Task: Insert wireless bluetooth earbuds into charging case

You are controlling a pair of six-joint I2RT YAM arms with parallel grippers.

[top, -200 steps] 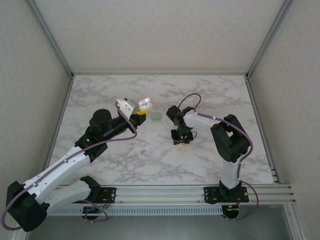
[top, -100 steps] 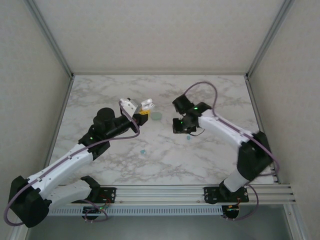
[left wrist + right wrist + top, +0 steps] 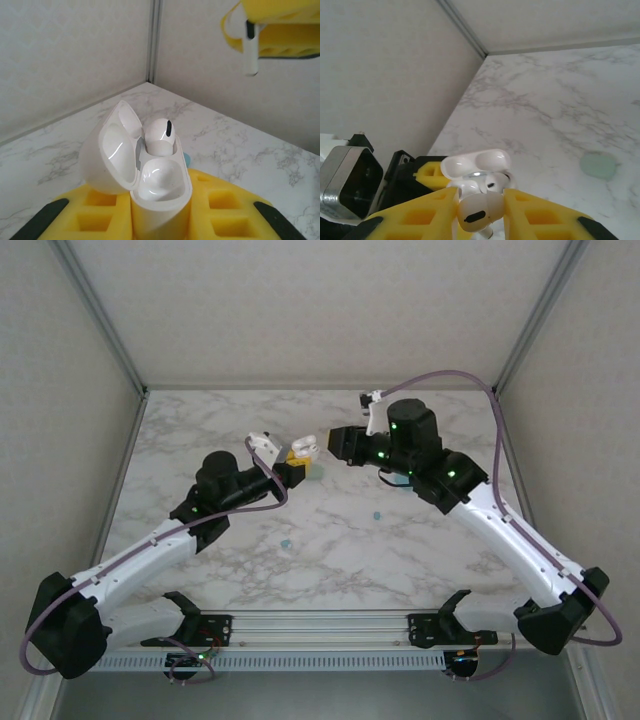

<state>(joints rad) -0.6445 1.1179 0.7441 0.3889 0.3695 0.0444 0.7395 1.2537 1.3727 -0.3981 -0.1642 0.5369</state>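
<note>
Earbud (image 3: 479, 214), tight in right hand (image 3: 481, 199), now up beside case (image 3: 150, 180) tight in left hand (image 3: 293, 462).

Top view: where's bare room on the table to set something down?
Free: the far strip of the white marble table along the back wall, and the near middle between both arms, apart from two tiny teal pieces. Crowded: the centre, where left hand with the open white case meets right hand gripping a white earbud.
</note>
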